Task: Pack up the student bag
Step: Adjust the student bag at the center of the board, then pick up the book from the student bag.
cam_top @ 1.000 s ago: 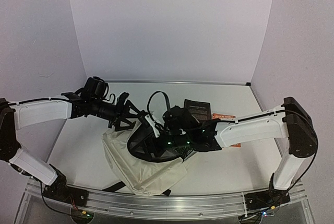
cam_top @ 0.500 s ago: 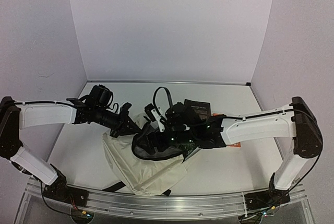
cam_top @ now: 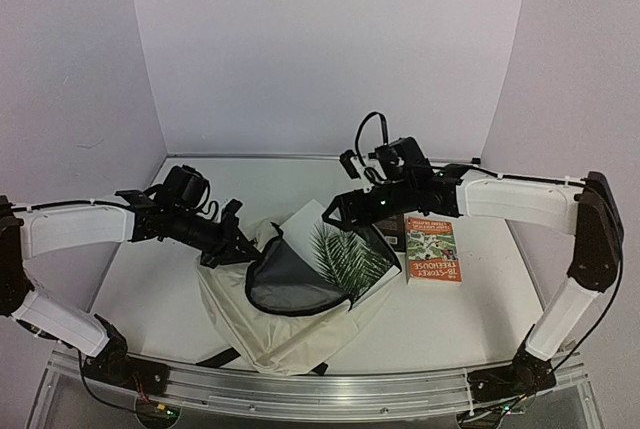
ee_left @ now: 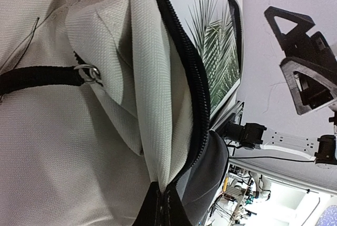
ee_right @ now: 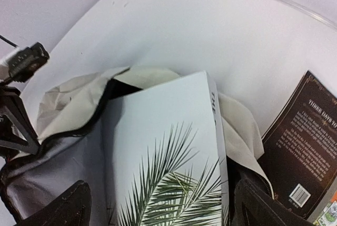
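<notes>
Student bag (cam_top: 270, 334) lies open on the table (cam_top: 470, 319), left of centre, its left rim pinched by the closed left gripper (cam_top: 232, 245). One white palm-leaf book (cam_top: 335, 254), spine starting "THE", stands in its mouth. The right gripper (cam_top: 342, 214) hovers above it, fingers spread. Rightward lie one dark book (ee_right: 300, 152) and one orange book (cam_top: 433, 249) reading "STOREY TREEHOUSE".

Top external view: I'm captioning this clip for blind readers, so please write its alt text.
A cream student bag lies open on a white table, a palm-leaf book partly in its mouth. The left gripper is shut on the bag's rim; the right gripper hangs open above the book. A colourful book lies on the table further right.
</notes>
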`<state>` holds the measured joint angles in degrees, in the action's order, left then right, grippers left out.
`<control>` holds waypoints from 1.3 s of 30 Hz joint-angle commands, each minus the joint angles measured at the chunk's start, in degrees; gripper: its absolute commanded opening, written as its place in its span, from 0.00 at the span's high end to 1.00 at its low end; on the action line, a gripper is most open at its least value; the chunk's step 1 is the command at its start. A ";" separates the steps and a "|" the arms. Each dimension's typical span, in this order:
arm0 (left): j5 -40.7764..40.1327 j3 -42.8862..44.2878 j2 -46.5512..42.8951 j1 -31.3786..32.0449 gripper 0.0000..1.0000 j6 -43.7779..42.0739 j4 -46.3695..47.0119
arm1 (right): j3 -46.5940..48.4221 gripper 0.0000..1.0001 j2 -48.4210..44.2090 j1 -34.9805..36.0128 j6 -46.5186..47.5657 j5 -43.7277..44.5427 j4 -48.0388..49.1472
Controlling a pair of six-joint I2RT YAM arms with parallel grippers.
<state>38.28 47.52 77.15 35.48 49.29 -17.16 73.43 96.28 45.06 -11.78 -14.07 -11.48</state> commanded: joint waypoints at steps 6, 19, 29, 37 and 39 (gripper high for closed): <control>-3.51 -0.98 -3.30 0.52 1.00 -2.82 -7.99 | 1.03 0.15 7.95 -7.85 2.53 -15.34 -3.17; -9.54 -0.94 -8.13 -1.41 1.00 -4.68 -14.38 | 3.96 0.20 17.85 -9.17 6.34 -34.03 -9.74; -8.38 2.67 -6.17 -11.56 1.00 -14.42 -14.77 | 8.23 0.53 20.87 -9.09 3.11 -48.46 -9.51; -2.59 20.05 11.98 -16.34 1.00 -26.40 -7.51 | 1.20 0.68 17.00 -7.60 -0.78 -47.70 -6.31; 0.63 26.12 17.68 -16.32 1.00 -28.63 -7.11 | -2.64 0.70 14.32 -6.55 -6.13 -46.79 -1.18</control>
<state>37.77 61.89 86.29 21.35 28.36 -32.45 76.86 116.09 35.83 -13.29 -59.09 -15.78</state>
